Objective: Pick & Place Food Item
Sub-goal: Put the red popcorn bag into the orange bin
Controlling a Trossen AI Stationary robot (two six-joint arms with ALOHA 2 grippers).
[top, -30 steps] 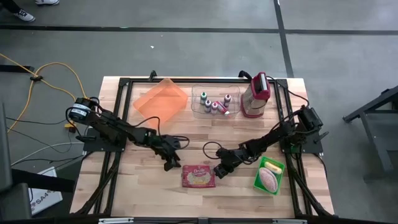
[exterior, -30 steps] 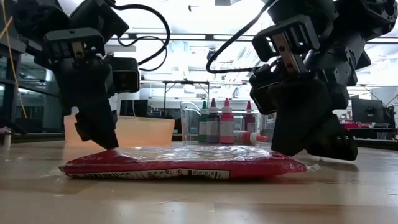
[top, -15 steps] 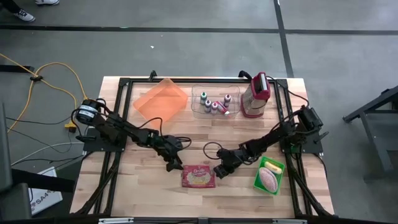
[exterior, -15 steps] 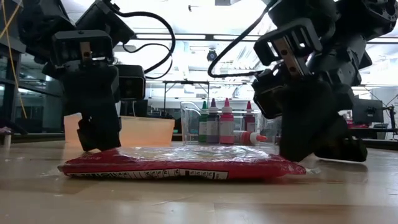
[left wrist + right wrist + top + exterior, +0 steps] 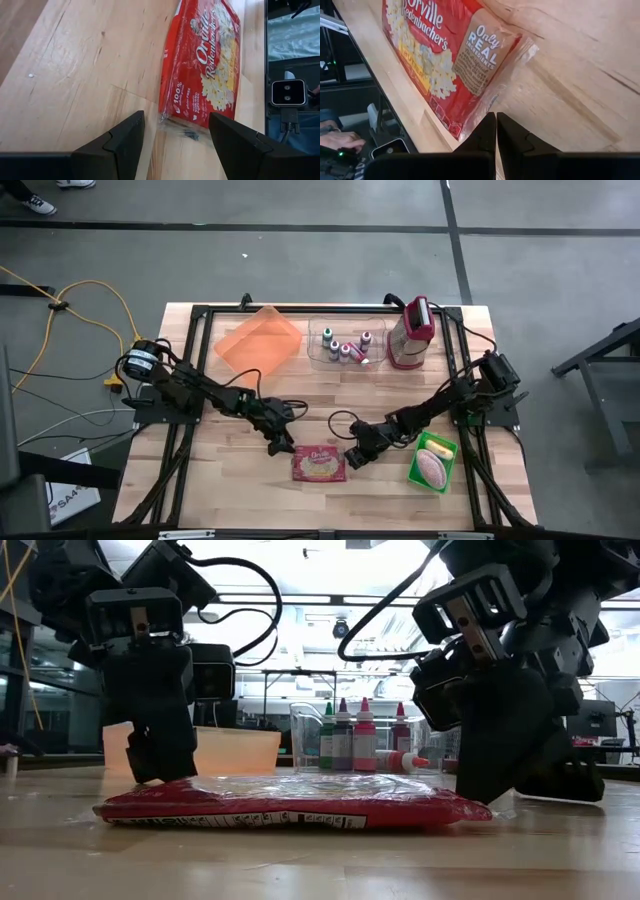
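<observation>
Plainly: clear bin (image 5: 341, 345) – bottles (image 5: 346, 348) | green tub (image 5: 433, 461) – pink food (image 5: 432, 465)

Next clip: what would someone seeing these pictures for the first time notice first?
A flat red popcorn bag lying near the table's front edge, with both arms bent over it. The left gripper stands open at its left end, the right gripper shut at its right end. Behind sit an orange tray and a clear bin of bottles.
</observation>
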